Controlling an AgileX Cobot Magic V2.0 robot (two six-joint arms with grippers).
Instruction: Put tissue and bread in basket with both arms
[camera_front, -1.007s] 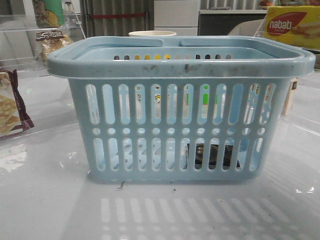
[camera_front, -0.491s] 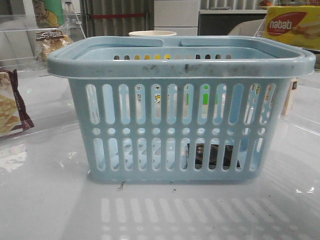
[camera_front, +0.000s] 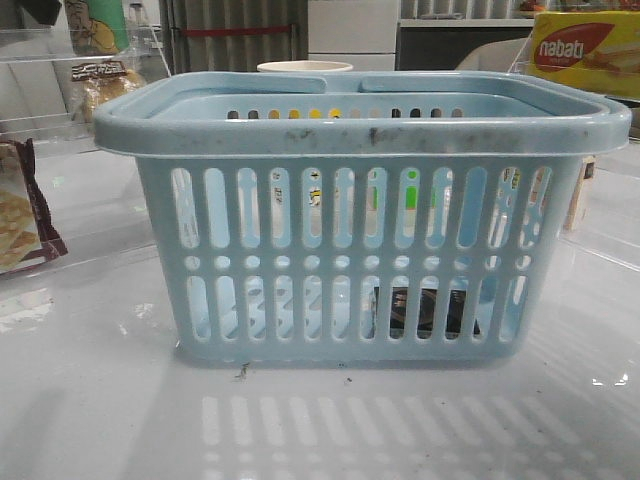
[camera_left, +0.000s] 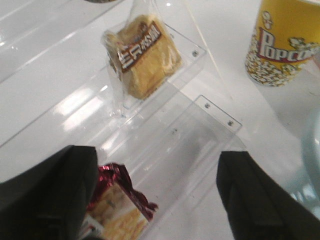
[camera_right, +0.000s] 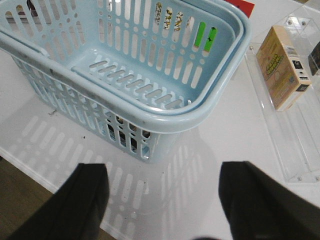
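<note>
You see the basket (camera_front: 360, 215) nearest, pale blue and slotted, with the black tissue (camera_front: 425, 311) lying flat inside on its floor. Behind and left of the basket, the wrapped golden bread (camera_left: 142, 55) sits on a clear shelf (camera_left: 190, 65). Your left gripper (camera_left: 157, 200) and right gripper (camera_right: 162, 205) both gape wide, empty.

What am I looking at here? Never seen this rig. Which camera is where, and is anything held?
It is a two-armed robot at a table. The front view looks forward at the blue basket, with a black tissue packet lying inside behind the slots. The other two pictures come from cameras on the wrists; the dark shapes at their bottom edges are gripper fingers. The left gripper is open over the wrapped bread on a clear stand, with a popcorn cup nearby. The right gripper is open beside the basket. Neither holds anything.
</note>
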